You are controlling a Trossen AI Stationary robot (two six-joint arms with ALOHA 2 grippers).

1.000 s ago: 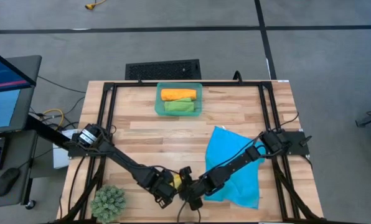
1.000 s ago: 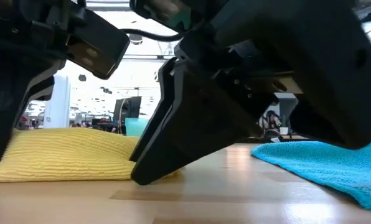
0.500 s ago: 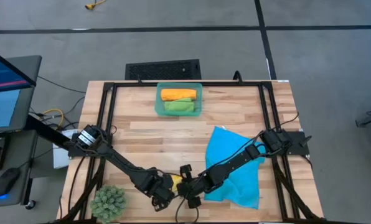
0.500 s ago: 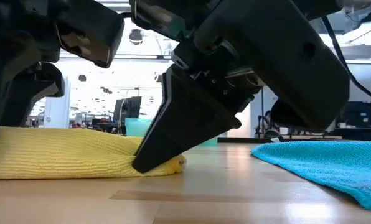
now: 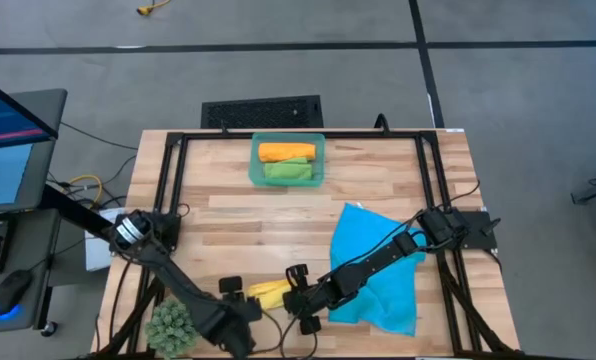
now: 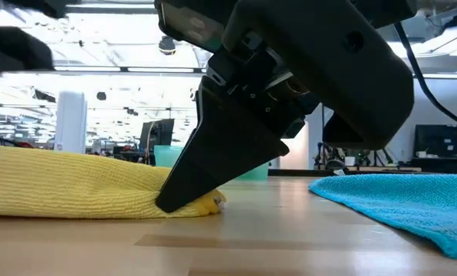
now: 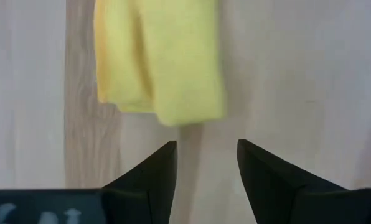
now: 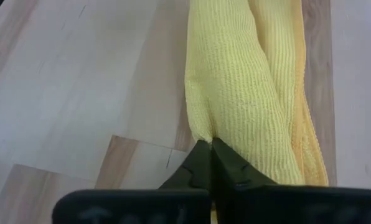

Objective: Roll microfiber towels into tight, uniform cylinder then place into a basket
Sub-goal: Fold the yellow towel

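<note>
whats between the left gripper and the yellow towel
Only bare wood. In the left wrist view, the open left gripper sits just short of the yellow towel, with table between them.

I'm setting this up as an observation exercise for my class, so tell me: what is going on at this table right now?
A two-armed robot is rolling towels and putting them in a basket. The right gripper is shut on one end of the rolled yellow towel near the table's front edge. The left gripper is open and clear of the roll's other end. The orange towel and green towel lie rolled in the basket at the far side. The blue towel lies unrolled under the right arm.
</note>
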